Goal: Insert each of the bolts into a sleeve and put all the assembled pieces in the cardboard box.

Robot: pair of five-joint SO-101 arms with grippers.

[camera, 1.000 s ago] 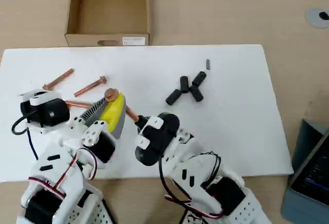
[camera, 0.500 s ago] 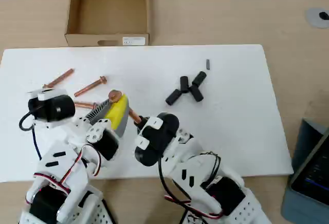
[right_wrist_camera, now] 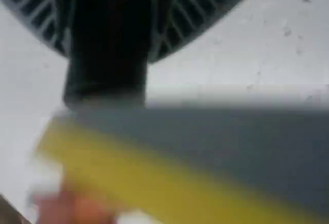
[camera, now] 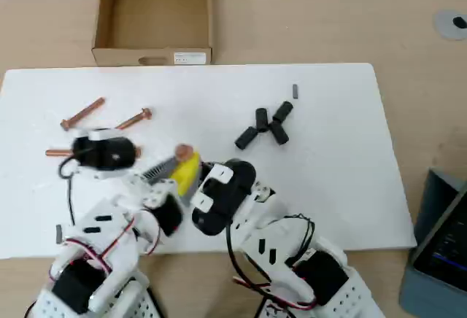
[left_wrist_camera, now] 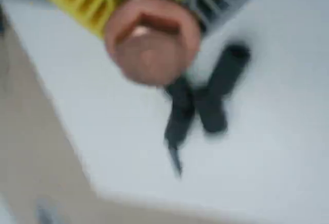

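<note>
Over the white mat (camera: 328, 187), well apart from the cardboard box (camera: 146, 55). Pinches a copper bolt (left_wrist_camera: 151, 41) in the left gripper (camera: 180, 165), head facing its wrist camera; clamps a black sleeve (right_wrist_camera: 105, 64) in the right gripper (right_wrist_camera: 110, 23), just beside. Could miss the bore through a tilted bolt; could knock the yellow finger (right_wrist_camera: 154, 178) against the sleeve at such close quarters; could drop either piece.

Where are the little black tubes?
In the high view the sleeves lie in a small heap on the white mat, right of its middle, well apart from the loose bolts on the left side.
</note>
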